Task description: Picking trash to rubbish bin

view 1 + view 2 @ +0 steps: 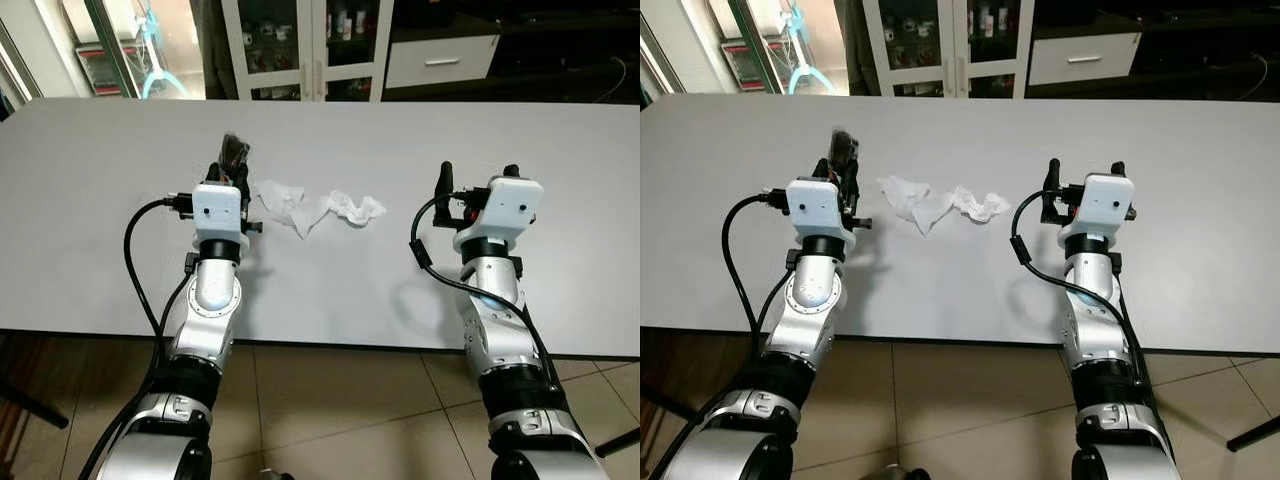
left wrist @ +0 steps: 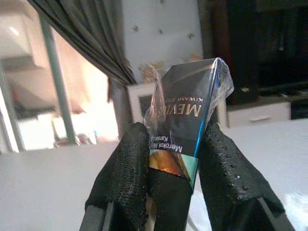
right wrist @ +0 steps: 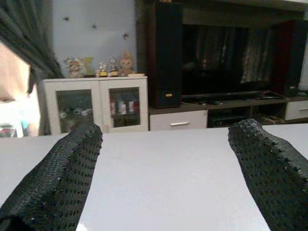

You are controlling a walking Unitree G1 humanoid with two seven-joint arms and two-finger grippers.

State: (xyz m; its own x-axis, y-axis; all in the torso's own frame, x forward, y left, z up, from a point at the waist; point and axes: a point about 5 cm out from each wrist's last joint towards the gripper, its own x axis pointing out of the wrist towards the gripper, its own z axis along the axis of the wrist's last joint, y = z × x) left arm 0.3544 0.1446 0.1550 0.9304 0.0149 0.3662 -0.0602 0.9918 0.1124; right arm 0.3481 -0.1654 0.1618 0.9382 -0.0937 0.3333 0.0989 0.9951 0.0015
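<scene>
My left gripper (image 2: 168, 159) clamped on cigarette pack (image 2: 185, 120) above desk (image 1: 330, 290), my right gripper (image 3: 166, 159) fully open and empty, crumpled tissue (image 1: 315, 208) between them.

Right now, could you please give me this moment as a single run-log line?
left gripper: shut on cigarette pack, above table | right gripper: open, empty | crumpled tissue: on table, between arms

A long white table (image 1: 560, 150) spans the view above a tiled floor (image 1: 330, 400). Beyond its far edge stand a white glass-door cabinet (image 1: 305, 45) and a white drawer (image 1: 440, 60). Small figurines (image 3: 103, 65) sit atop the cabinet. A grey curtain (image 2: 91, 38) hangs beside it.
</scene>
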